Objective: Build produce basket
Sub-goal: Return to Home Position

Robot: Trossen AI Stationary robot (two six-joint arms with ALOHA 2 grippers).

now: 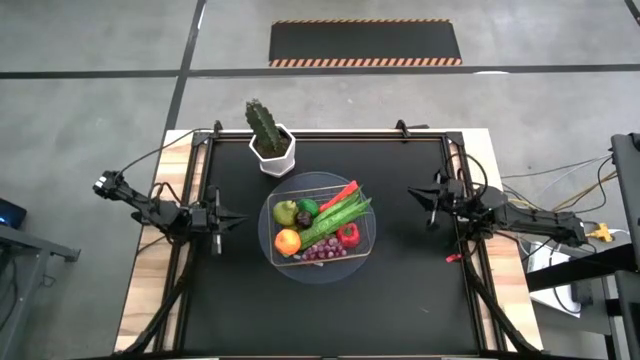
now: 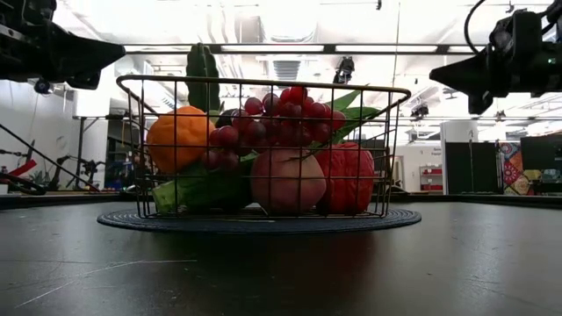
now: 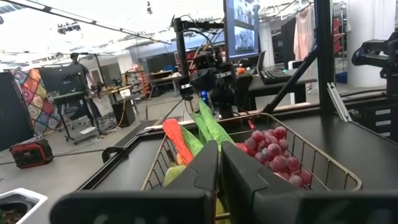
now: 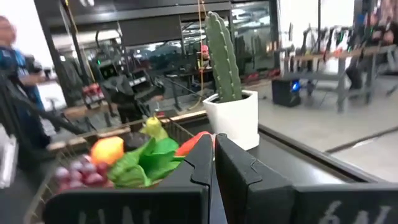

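The brass-coloured wire basket [image 1: 365,240] stands on its round grey base in the middle of the black table. In it lie the produce: green pear [image 1: 286,211], lime [image 1: 307,208], orange [image 1: 287,241], purple grapes [image 1: 322,251], red pepper [image 1: 348,236], red chili [image 1: 343,193], a long green cucumber and leafy greens. My left gripper [image 1: 243,221] hovers left of the basket, shut and empty; it also shows in the left wrist view [image 3: 220,163]. My right gripper [image 1: 411,192] hovers right of the basket, shut and empty; it also shows in the right wrist view [image 4: 214,160].
A green cactus in a white hexagonal pot [image 1: 270,146] stands behind the basket toward the far left. A metal frame rail [image 1: 330,135] runs round the table's edges. A person [image 4: 12,74] stands in the room beyond the table.
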